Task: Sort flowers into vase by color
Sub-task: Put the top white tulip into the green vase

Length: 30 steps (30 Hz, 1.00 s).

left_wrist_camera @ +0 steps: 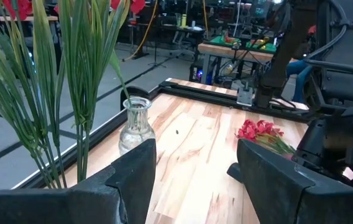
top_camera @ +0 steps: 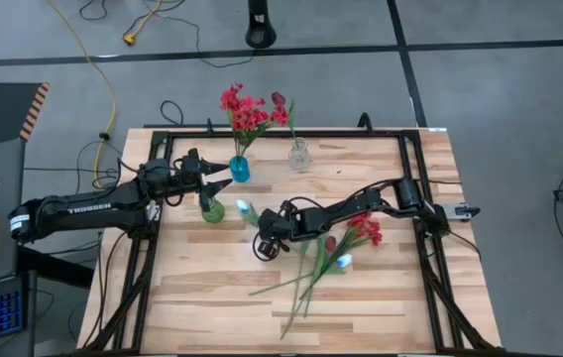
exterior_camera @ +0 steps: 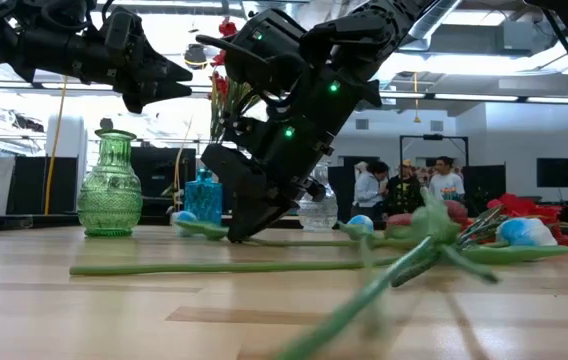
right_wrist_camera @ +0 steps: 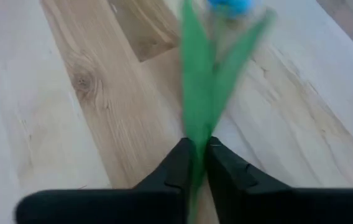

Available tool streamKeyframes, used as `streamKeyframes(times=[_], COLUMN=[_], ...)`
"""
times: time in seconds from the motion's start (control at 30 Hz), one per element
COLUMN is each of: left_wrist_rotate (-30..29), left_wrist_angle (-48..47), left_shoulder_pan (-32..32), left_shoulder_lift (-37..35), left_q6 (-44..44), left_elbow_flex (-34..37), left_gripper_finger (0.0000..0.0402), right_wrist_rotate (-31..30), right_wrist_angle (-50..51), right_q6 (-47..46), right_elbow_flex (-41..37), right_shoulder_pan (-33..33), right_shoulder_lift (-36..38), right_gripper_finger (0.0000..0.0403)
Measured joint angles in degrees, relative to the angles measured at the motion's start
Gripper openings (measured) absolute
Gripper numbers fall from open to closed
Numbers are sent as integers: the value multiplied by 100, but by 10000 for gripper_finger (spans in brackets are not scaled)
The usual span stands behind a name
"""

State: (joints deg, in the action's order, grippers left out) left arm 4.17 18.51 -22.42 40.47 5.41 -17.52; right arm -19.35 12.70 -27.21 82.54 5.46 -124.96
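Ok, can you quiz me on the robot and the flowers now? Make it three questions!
1. True or false: the right gripper is pinched shut on a green stem.
2. Which vase holds the red flowers? A: the green one. B: the blue vase. C: the clear one.
3. Fill in the gap: ___ vases stand on the table.

Key: 1 true; 2 B; 3 three.
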Motion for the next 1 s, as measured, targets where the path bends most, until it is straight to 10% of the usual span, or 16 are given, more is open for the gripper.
streamKeyframes(times=[1.0], left_wrist_rotate=[862], left_wrist_angle=[1244], left_shoulder_pan=[-1], left_shoulder_lift=[-81], left_q6=[-84], left_elbow_flex=[0], left_gripper_finger=[212], right_wrist_rotate=[-231], right_wrist_angle=[6], right_q6=[366], right_elbow_flex=[-11], right_shoulder_pan=[-74], right_shoulder_lift=[920], right_gripper_finger=[33])
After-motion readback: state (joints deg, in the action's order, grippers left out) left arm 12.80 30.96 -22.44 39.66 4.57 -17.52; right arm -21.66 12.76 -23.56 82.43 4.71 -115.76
